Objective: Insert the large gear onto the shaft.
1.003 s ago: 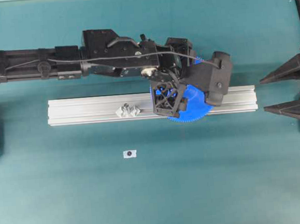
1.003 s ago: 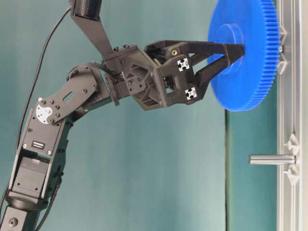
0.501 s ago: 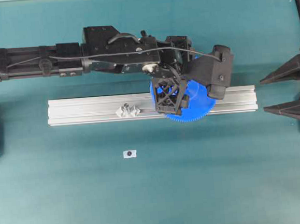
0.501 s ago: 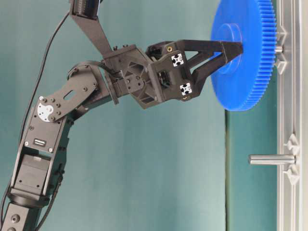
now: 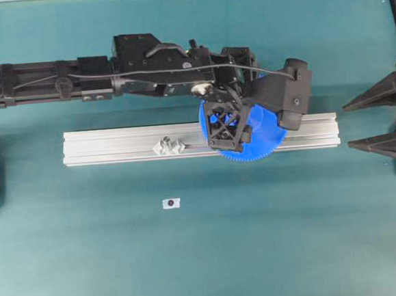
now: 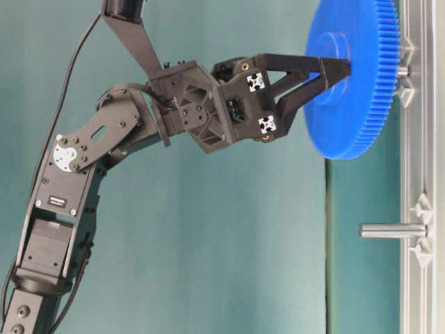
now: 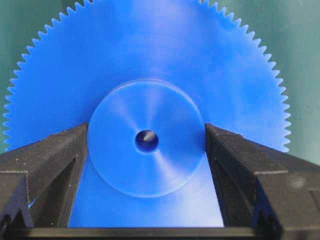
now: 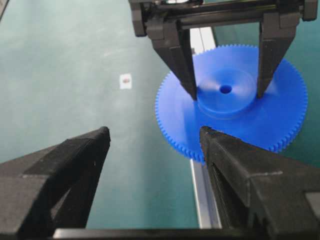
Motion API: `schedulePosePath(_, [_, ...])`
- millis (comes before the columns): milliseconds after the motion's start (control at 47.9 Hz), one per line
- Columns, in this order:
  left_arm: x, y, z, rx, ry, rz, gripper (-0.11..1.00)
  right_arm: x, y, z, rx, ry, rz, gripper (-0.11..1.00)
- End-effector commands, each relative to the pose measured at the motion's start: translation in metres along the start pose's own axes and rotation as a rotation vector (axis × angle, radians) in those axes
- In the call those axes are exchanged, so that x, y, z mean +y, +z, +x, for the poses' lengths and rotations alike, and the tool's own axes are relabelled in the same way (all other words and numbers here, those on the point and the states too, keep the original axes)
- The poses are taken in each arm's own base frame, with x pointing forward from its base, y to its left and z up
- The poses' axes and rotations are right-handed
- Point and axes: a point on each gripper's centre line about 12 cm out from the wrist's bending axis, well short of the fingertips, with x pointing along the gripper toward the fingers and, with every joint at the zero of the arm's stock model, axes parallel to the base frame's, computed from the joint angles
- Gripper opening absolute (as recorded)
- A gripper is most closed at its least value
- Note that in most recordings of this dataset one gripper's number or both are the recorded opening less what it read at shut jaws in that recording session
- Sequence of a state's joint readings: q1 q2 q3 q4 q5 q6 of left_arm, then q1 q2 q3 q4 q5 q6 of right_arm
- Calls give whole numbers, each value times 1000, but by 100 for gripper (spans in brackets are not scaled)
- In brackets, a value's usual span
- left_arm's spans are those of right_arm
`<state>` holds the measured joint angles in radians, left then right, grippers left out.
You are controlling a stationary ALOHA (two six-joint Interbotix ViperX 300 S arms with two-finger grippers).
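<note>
I am working the left pincer (image 6: 332, 75) astride the raised hub of the large gear (image 6: 354, 90); its fingers (image 7: 45, 165) are flanking the hub, whether gripping or just clear I cannot tell; the gear is sitting just beyond the fingertips, low on the shaft (image 6: 403, 70) over the aluminium rail (image 5: 115, 146); I am judging it seated or nearly so; I am planning a straight, untilted withdrawal; right pincer (image 8: 152, 142) is idling wide open, empty.
</note>
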<state>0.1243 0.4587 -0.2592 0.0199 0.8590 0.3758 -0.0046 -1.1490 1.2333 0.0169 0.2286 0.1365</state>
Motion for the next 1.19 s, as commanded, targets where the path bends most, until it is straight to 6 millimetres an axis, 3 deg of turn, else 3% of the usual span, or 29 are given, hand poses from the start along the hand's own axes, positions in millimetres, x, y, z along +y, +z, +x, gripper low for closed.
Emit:
schedulePosePath(0, [7,7,-10,-28,17,-7,84,1,6,0,-17,2,6,79])
schedulePosePath(710, [7,7,-17,9,6,-79,87,1,6,0,-20,1,7,79])
schedulePosePath(1170, [9,14,-27,-85,36,-70,87,1,5,0,-14,2,6,79])
